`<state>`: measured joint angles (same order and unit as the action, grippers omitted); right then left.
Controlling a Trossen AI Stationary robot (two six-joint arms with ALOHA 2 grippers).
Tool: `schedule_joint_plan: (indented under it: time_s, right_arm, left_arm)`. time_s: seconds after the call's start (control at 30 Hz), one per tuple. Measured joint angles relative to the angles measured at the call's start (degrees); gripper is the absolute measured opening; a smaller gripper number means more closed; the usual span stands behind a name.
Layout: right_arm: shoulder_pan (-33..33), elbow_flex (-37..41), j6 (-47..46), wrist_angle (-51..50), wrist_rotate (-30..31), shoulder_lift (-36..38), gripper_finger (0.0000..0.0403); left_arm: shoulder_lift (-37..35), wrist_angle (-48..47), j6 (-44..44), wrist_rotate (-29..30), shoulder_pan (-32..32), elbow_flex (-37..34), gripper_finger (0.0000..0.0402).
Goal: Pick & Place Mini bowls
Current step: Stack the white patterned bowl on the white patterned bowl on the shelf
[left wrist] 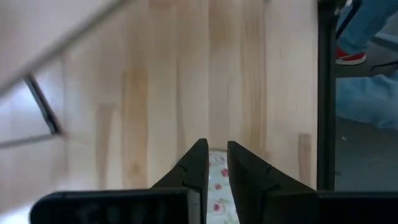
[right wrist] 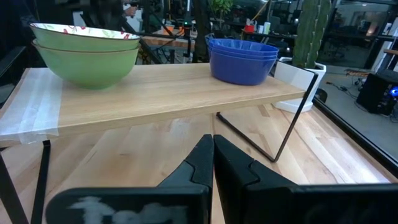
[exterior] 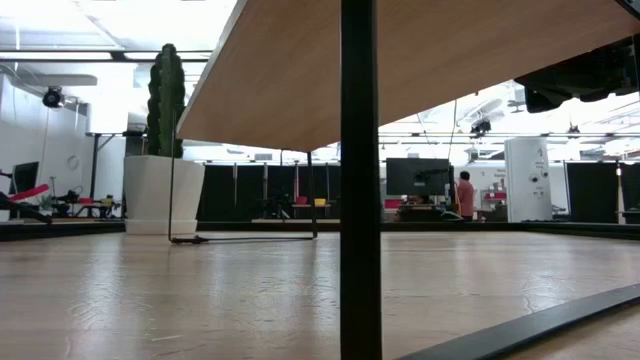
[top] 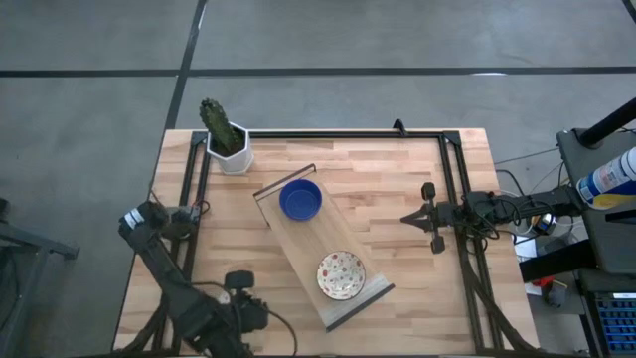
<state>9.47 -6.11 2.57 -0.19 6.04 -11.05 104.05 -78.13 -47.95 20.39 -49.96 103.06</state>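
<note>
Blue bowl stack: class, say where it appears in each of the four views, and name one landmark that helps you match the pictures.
High view: blue bowl stack at the shelf's upper-left end, near the cactus.
Low view: not in it; only the shelf's underside shows.
Left wrist view: not in it; only a floral bowl shows.
Right wrist view: on the shelf, right of centre.
Shared landmark: the cactus.

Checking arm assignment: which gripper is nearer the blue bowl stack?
Right. The right gripper sits beside the shelf, facing the blue bowl stack; the left gripper is at the table's near edge, beyond the floral bowls.
</note>
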Motion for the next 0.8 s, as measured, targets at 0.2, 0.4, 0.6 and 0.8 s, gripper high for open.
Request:
schedule_joint_plan:
  time_s: [0.2,0.4,0.6,0.8]
  right_arm:
    - [0.0,0.0,0.0,0.0,0.0,0.0,0.0008]
    - [0.0,0.0,0.0,0.0,0.0,0.0,0.0008]
    - [0.0,0.0,0.0,0.0,0.0,0.0,0.0008]
    - [0.0,0.0,0.0,0.0,0.0,0.0,0.0008]
  left_arm:
    - [0.0,8.8,-9.2,-3.9,-2.8,-8.1,0.0053]
    - [0.0,17.2,-15.2,-5.9,-4.5,-14.8,0.0053]
    - [0.0,19.2,-20.9,-7.8,-5.6,-19.9,0.0053]
    - [0.0,20.5,-25.2,-9.6,-5.7,-23.0,0.0053]
